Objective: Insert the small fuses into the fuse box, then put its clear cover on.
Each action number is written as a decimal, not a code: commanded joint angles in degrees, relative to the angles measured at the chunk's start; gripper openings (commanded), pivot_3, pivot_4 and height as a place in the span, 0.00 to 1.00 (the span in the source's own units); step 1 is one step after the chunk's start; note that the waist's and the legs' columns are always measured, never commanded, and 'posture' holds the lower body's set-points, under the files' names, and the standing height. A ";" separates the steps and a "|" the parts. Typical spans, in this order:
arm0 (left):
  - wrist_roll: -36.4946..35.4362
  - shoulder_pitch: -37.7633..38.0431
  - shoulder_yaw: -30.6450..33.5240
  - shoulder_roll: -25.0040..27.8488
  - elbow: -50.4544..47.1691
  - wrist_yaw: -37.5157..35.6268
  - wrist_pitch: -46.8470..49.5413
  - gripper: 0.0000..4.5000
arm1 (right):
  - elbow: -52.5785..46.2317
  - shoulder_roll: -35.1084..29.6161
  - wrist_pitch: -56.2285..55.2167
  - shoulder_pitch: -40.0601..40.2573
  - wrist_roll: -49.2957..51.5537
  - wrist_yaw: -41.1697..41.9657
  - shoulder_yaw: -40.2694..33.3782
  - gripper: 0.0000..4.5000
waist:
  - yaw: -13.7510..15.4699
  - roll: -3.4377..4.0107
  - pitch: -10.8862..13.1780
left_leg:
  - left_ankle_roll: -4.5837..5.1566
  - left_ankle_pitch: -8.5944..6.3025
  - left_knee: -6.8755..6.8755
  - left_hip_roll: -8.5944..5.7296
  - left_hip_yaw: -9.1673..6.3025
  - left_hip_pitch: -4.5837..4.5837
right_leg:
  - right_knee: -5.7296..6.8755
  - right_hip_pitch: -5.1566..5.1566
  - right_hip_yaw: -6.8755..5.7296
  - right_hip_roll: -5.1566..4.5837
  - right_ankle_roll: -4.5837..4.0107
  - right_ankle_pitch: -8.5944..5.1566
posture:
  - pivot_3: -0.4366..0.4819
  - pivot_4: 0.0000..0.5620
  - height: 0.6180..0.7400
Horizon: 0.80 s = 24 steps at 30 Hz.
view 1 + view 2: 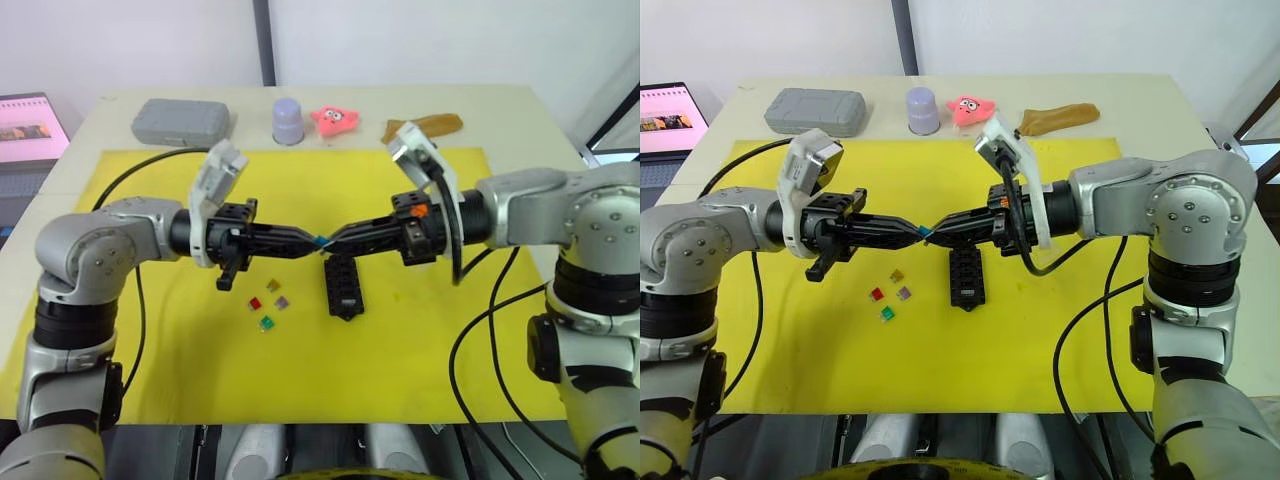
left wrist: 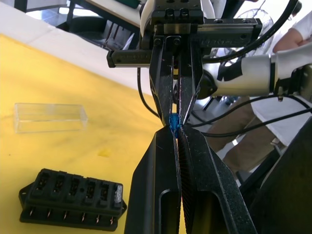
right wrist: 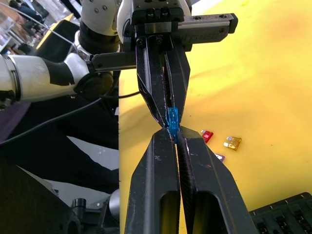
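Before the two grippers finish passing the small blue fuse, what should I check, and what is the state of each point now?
1. Small blue translucent fuse pinched by left gripper: ok.
2. Same fuse also pinched by right gripper: ok, both are shut on it.
3. Black slotted fuse box lies flat on yellow mat: ok.
4. Box slots empty: ok.
5. Clear rectangular cover off the box: ok.
6. Four loose fuses beside box: ok.
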 commanded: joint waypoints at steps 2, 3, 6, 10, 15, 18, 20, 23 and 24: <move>8.20 1.74 -4.46 3.70 -2.43 -1.05 -7.81 0.33 | -7.35 -7.38 -8.36 0.96 -8.00 4.84 7.68 0.00 | 0.01 0.01 0.01 | 0.00 0.00 -0.02 -0.02 0.02 0.00 | -0.02 -0.02 -0.01 0.01 0.00 0.00 | 0.48 0.27 1.00; 10.38 2.38 -5.76 4.21 -2.71 -1.13 -10.12 0.44 | -8.66 -9.66 -11.36 1.69 -10.84 6.64 10.33 0.00 | 0.01 0.01 0.01 | 0.00 0.00 -0.04 -0.02 0.02 0.00 | -0.03 -0.01 -0.02 0.02 0.00 0.00 | 0.48 0.27 1.00; 18.15 5.71 -10.71 6.00 -3.79 -2.35 -18.66 0.79 | -11.60 -15.85 -23.64 4.28 -21.37 13.21 17.94 0.00 | 0.03 0.01 0.01 | 0.00 0.00 -0.05 -0.04 0.06 0.00 | -0.08 0.00 -0.03 0.03 0.00 0.00 | 0.48 0.27 1.00; 23.54 8.78 -14.05 4.19 -2.84 -1.94 -26.02 0.99 | -10.63 -18.44 -32.21 5.58 -29.11 18.44 22.93 0.00 | 0.05 -0.02 0.03 | 0.01 0.00 -0.04 -0.03 0.09 0.00 | -0.09 0.00 -0.02 0.04 0.00 0.00 | 0.48 0.27 1.00; 31.42 10.85 -18.50 -0.10 0.07 0.61 -34.35 0.99 | -9.40 -18.92 -38.68 5.91 -37.52 22.56 28.18 0.00 | 0.12 -0.02 0.03 | 0.01 -0.01 -0.03 -0.02 0.08 -0.02 | -0.09 0.01 -0.02 0.04 0.00 0.00 | 0.48 0.27 1.00; 33.05 10.64 -19.33 -1.48 0.47 1.15 -35.07 0.99 | -8.71 -18.80 -40.79 6.24 -40.94 24.40 29.91 0.00 | 0.20 -0.02 0.03 | 0.01 -0.01 -0.01 -0.02 0.07 -0.04 | -0.09 -0.01 -0.03 0.04 0.00 0.00 | 0.48 0.27 1.00; 33.82 10.61 -19.71 -1.71 0.59 1.18 -34.61 0.99 | -8.17 -18.53 -41.95 6.50 -43.03 25.18 30.74 0.00 | 0.18 -0.02 0.03 | 0.02 -0.01 -0.01 -0.02 0.07 -0.04 | -0.09 -0.01 -0.03 0.03 0.00 0.00 | 0.48 0.27 1.00; 35.19 10.67 -19.93 -2.39 1.54 1.91 -34.59 0.99 | -7.49 -17.90 -42.86 6.88 -45.57 25.92 31.58 0.00 | 0.17 -0.02 0.03 | 0.02 -0.01 -0.01 -0.02 0.07 -0.03 | -0.08 -0.01 -0.03 0.04 0.00 0.00 | 0.48 0.27 1.00; 35.69 10.79 -20.11 -2.65 1.75 2.08 -34.75 0.99 | -7.39 -17.77 -43.05 7.02 -46.31 26.13 31.83 0.00 | 0.17 -0.02 0.03 | 0.02 -0.01 -0.01 -0.01 0.06 -0.03 | -0.09 0.00 -0.03 0.04 0.00 0.00 | 0.48 0.27 1.00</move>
